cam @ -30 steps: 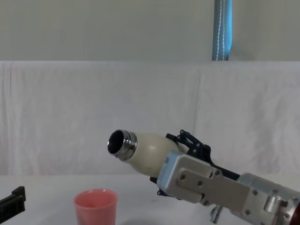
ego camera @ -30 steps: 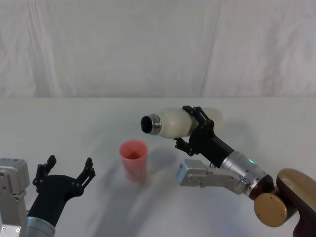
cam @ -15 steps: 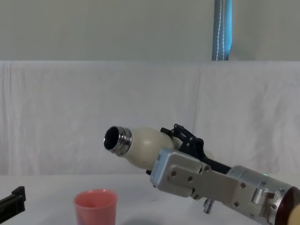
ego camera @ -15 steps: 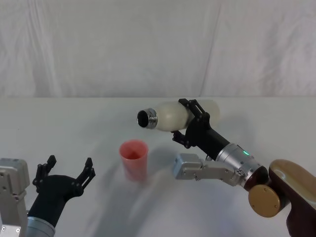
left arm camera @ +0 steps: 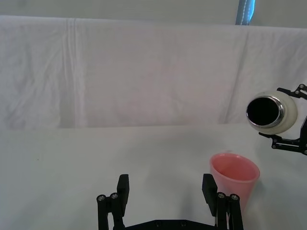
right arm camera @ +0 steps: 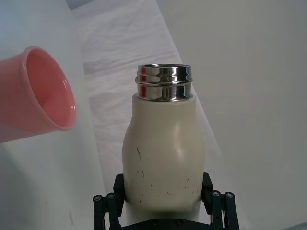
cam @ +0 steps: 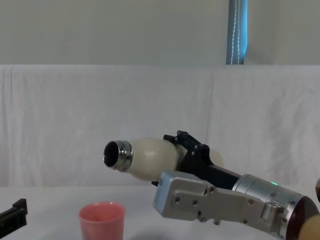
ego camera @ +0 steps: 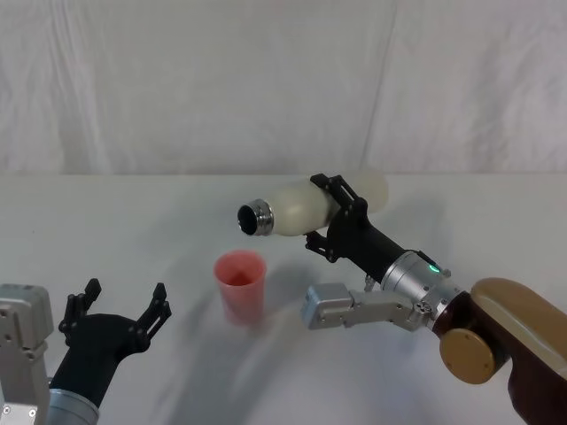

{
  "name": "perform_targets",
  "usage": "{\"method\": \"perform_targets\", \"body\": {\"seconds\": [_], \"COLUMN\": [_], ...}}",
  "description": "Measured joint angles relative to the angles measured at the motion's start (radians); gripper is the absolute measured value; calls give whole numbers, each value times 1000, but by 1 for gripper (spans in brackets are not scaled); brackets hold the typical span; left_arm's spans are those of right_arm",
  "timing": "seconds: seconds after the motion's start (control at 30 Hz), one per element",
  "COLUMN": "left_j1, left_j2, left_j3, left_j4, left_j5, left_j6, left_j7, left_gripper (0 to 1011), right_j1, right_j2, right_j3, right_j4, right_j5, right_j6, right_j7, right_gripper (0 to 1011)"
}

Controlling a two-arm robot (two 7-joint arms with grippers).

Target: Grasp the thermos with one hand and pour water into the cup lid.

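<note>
Now, thermos: tall cream-white matte bottle w/ shiny steel neck (ego camera: 306,205), lying near-horizontal in the air; body clamped in right gripper (ego camera: 341,217); open mouth above & just behind cup
Cup lid: small pink tapered plastic cup (ego camera: 241,286), upright on white table (ego camera: 133,230)
Right arm: reaches forward-left across table
Left gripper (ego camera: 120,310): fingers spread, holds nothing; low at near-left, apart from cup

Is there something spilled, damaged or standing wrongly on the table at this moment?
Nothing is spilled. The small pink plastic cup stands upright on the white table. The cream-white bottle with the steel neck lies tilted in the right pincer, mouth near the cup. It bears small dark scuffs. The left pincer waits open.
</note>
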Motion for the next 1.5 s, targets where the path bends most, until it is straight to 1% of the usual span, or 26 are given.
{"method": "perform_targets", "body": {"seconds": [0.43,0.7,0.93,1.13,1.5], "left_j1": [0,0,0,0,0], "left_j2": [0,0,0,0,0], "left_j3": [0,0,0,0,0], "left_j4": [0,0,0,0,0], "left_j5": [0,0,0,0,0], "left_j6": [0,0,0,0,0], "left_j7": [0,0,0,0,0], "left_gripper": [1001,1001,1001,1001,1001], "right_j1": [21,47,70,79,84], "right_j2": [-7,-23,-30,-27,-9], "right_j3": [-27,-52,-69,-77,-87], "right_j4": [30,86,121,126,111], "right_j5": [-16,-43,-63,-72,-82], "right_j6": [8,9,8,9,16], "right_j7": [-26,-61,-94,-110,-122], "right_gripper": [955,955,955,955,955]}}
